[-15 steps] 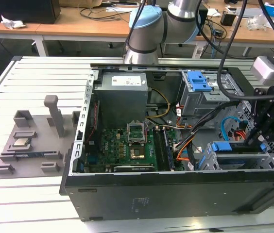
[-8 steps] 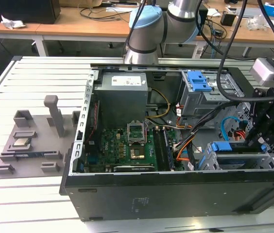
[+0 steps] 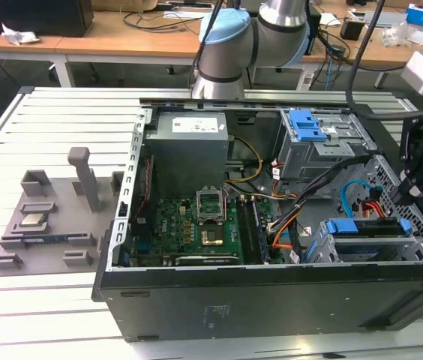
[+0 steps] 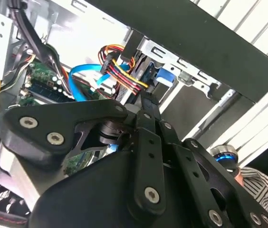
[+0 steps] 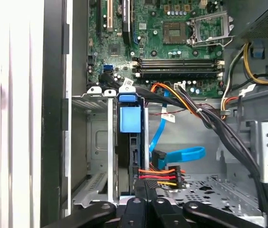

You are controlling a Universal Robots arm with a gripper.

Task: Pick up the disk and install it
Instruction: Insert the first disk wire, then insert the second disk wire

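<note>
— What's the biggest thing here?

— The slatted table (image 3: 61,120). On it lies an open black computer case (image 3: 271,300), taking up the middle and right of the exterior view. The robot arm (image 3: 226,45) comes in from the top centre.

— And inside the case?

— A grey power box (image 3: 189,146) at upper centre, the green main board (image 3: 196,225) below it, and a grey drive cage (image 3: 316,146) with a blue latch at upper right.

— Where is the disk?

— The disk (image 3: 369,227) is at the lower right of the exterior view, standing on edge in a metal bay against the case's near wall. From there you see its dark upper edge with blue plastic at both ends. In the first wrist view the disk (image 5: 127,156) is a narrow dark slab between the bay's metal walls, with a bright blue tab (image 5: 129,118) on its frame. No label side is visible.

— And the pincer?

— The gripper (image 3: 405,196) hangs at the right edge, just above that bay. In the first wrist view its fingers (image 5: 146,183) lie pressed together with nothing between them, right beside the disk's end and a plug of red, orange and yellow wires (image 5: 160,173).

— Anything smaller?

— A flat blue cable (image 5: 181,154) near the plug, and a small square chip (image 3: 33,220) on a grey tray (image 3: 46,247) at the left.
</note>
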